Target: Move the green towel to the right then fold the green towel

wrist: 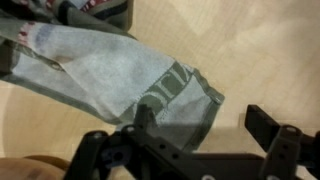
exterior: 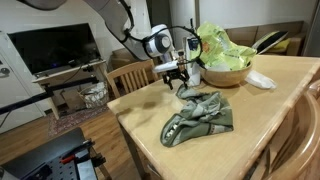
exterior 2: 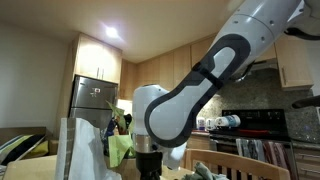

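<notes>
The green towel point(exterior: 200, 117) lies crumpled on the wooden table point(exterior: 150, 135), near its middle. In the wrist view the towel point(wrist: 110, 75) fills the upper left, grey-green with a darker band at its edge. My gripper point(exterior: 178, 84) hovers just above the towel's far end, next to the bowl. In the wrist view the gripper point(wrist: 205, 125) is open, one finger over the towel's corner and the other over bare table. It holds nothing. In an exterior view the arm point(exterior 2: 190, 95) blocks most of the scene and only a bit of the towel point(exterior 2: 205, 170) shows.
A wooden bowl point(exterior: 225, 72) with a crumpled green plastic bag in it stands at the table's far side, with a white item point(exterior: 260, 80) beside it. A wooden chair point(exterior: 130, 77) stands at the table's far edge. A monitor point(exterior: 55, 48) is behind.
</notes>
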